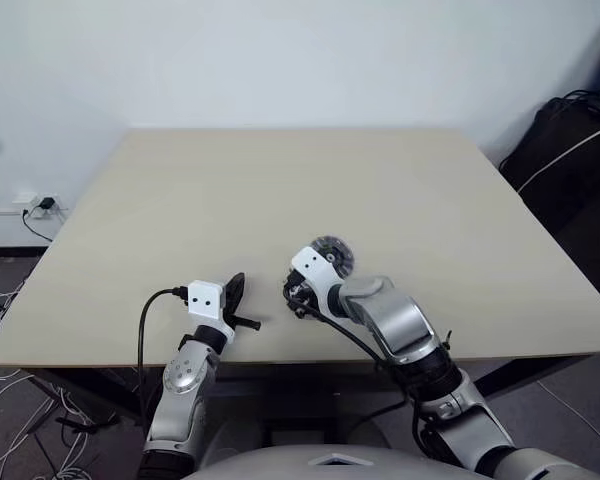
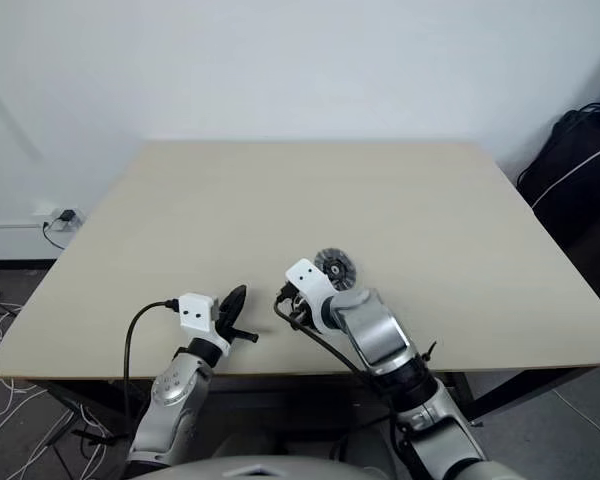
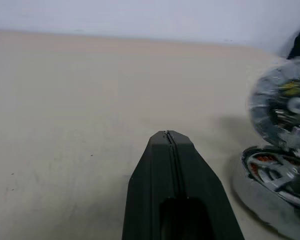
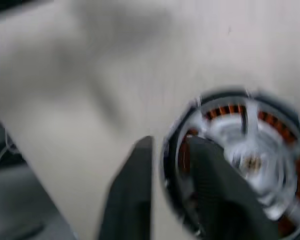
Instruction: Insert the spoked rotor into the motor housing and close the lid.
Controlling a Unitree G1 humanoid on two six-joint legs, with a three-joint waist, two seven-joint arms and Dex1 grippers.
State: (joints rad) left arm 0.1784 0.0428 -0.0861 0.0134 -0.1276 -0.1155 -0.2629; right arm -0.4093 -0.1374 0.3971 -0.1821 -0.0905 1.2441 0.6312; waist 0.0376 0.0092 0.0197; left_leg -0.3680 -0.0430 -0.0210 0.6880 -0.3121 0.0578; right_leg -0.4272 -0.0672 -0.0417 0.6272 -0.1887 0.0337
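Note:
The motor housing (image 4: 230, 109), a dark ring with copper windings, lies on the table near its front edge. The spoked rotor (image 4: 245, 150) sits inside it, silver hub and spokes over the windings. My right gripper (image 4: 171, 145) points down at it, open, with one finger outside the housing's rim and the other over the rotor. In the left wrist view the housing (image 3: 260, 197) and rotor (image 3: 277, 172) show at the side. The lid (image 1: 332, 255), a ribbed silver disc, stands tilted just beyond the housing. My left gripper (image 1: 236, 290) is shut and empty, level, to the left of the housing.
The beige table (image 1: 300, 190) stretches bare behind the parts. Its front edge runs close under both arms. A black bag (image 1: 570, 150) sits off the table's right side, and cables and a wall socket (image 1: 40, 205) lie at the left.

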